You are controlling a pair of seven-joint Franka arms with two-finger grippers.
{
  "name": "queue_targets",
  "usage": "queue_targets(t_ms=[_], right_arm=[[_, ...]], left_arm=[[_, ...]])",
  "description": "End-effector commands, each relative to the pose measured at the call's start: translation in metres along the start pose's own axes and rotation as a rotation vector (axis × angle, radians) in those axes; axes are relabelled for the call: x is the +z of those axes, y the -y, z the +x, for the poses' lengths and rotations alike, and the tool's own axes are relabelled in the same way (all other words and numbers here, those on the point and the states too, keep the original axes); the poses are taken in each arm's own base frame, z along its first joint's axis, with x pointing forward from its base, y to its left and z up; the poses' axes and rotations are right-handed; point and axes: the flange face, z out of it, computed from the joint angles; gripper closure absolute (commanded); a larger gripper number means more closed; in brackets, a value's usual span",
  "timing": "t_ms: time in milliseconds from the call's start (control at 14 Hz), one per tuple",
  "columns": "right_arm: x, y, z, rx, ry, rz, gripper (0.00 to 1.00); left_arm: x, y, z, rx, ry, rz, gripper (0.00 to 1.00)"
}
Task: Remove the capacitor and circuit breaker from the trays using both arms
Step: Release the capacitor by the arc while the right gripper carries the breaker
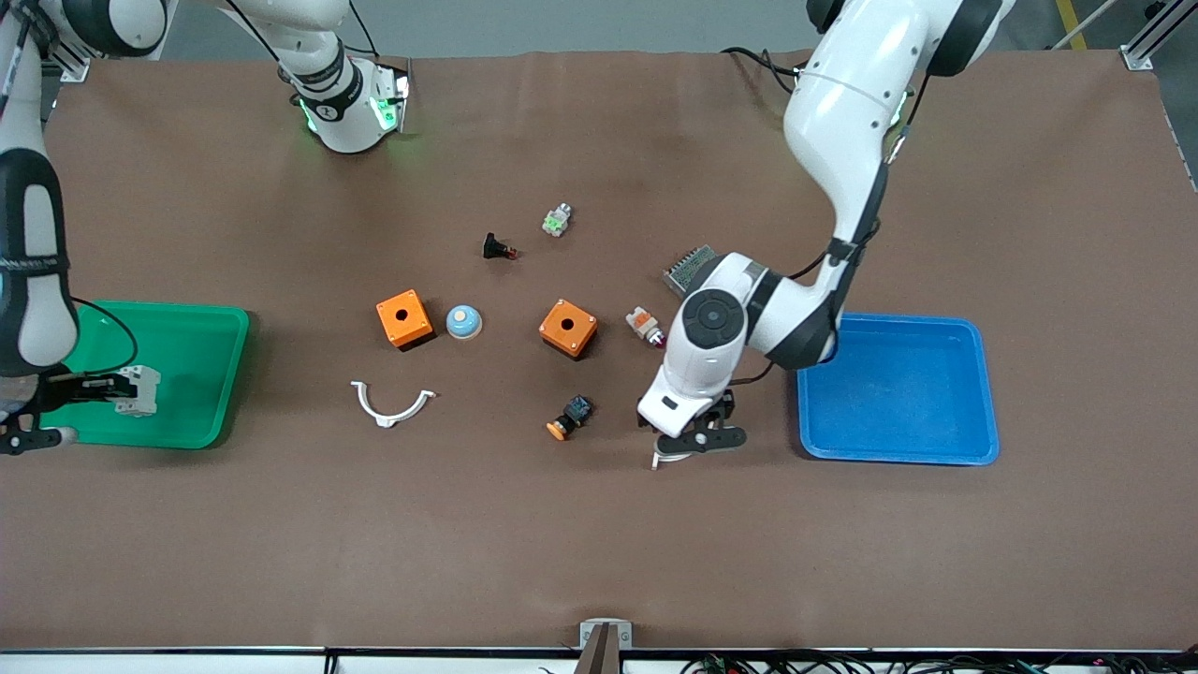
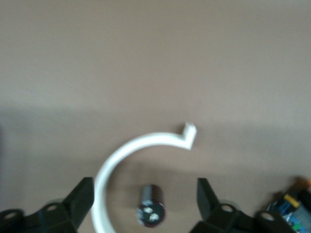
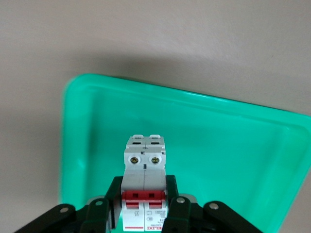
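Two grippers work: the right gripper [image 3: 145, 213] grasps the breaker [image 3: 145, 187], labelled "ELIXI" as far as legible, over the green tray [image 1: 201, 323], while the left gripper [image 2: 146, 201] straddles, unclenched, the capacitor [image 2: 150, 212] on the tabletop [image 1: 599, 543].

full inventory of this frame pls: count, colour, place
breaker: 1, white-grey with red levers, held over the green tray
capacitor: 1, black, on the table between the left claw's fingers
green tray: 1, at the right arm's end
blue tray: 1, at the left arm's end
orange boxes: 2, mid-table
blue dome button: 1, between the boxes
white curved clips: 2, one nearer the camera than the boxes, one beside the capacitor
orange-capped button: 1, blue-black
black red-tipped button: 1
white-green part: 1
white-orange switch: 1
grey ribbed part: 1, partly under the left arm
left claw: open, astride the capacitor
right claw: shut on breaker
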Motion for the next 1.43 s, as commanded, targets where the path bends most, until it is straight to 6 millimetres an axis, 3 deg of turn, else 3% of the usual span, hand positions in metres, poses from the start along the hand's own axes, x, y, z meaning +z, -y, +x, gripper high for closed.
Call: queue_targets(t_ms=[0, 286, 357, 643, 714, 929, 1143, 1357], right_arm=[[-0.065, 0.065, -0.004, 0.061, 0.048, 0.008, 0.78], [-0.077, 0.199, 0.018, 0.17, 0.122, 0.003, 0.77], [-0.076, 0.239, 0.026, 0.187, 0.123, 0.0, 0.77], [-0.066, 0.36, 0.041, 0.255, 0.099, 0.061, 0.77], [-0.055, 0.386, 0.043, 0.279, 0.095, 0.058, 0.77], [-0.021, 0.446, 0.042, 0.256, 0.042, 0.046, 0.77], [0.018, 0.475, 0.053, 0.257, 0.009, 0.062, 0.77], [0.039, 0.51, 0.053, 0.282, -0.003, 0.05, 0.77]], left_arm=[[-0.086, 0.068, 0.047, 0.005, 0.0, 0.008, 0.0], [-0.177, 0.16, 0.076, 0.006, 0.043, 0.06, 0.0], [-0.194, 0.18, 0.078, 0.029, 0.069, 0.071, 0.0], [-0.268, 0.245, 0.068, 0.023, 0.148, 0.104, 0.0], [-0.281, 0.26, 0.065, 0.01, 0.166, 0.11, 0.0], [-0.324, 0.288, 0.053, 0.042, 0.177, 0.105, 0.0], [-0.363, 0.309, 0.036, 0.061, 0.184, 0.099, 0.0], [-0.385, 0.312, 0.022, 0.062, 0.177, 0.095, 0.0]])
